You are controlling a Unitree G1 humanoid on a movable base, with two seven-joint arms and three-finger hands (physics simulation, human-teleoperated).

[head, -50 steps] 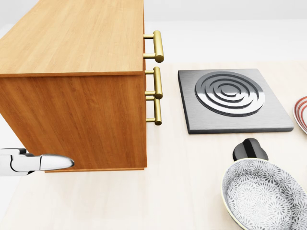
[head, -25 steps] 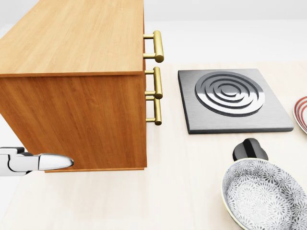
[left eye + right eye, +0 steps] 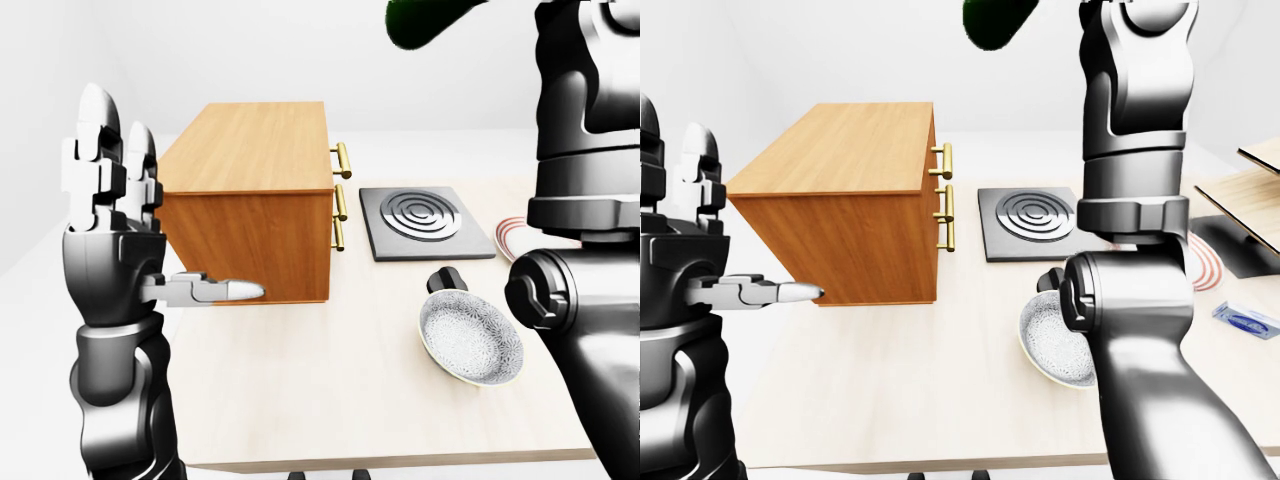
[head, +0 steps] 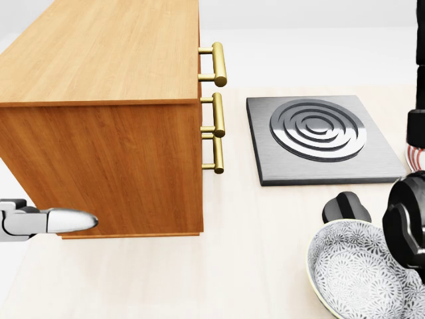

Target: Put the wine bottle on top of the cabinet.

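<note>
Patterned bowl [image 4: 362, 269] holds nothing; cabinet [image 3: 255, 195] top bare.

Three head-mounted views over cabinet [image 4: 99, 80]

Counts showing now: 1 wooden cabinet [image 3: 250, 190] sitting far left w/ 3 brass handles [image 4: 216, 109]. 1 hotplate [image 3: 424, 221] lying right of it. 1 black knob [image 3: 447, 279]. 1 patterned bowl [image 3: 470, 338] near right. 1 red-striped plate [image 3: 1210, 255], partly hidden. 1 dark green bottle [image 3: 425, 18], top edge. 2 robot hands showing.
</note>
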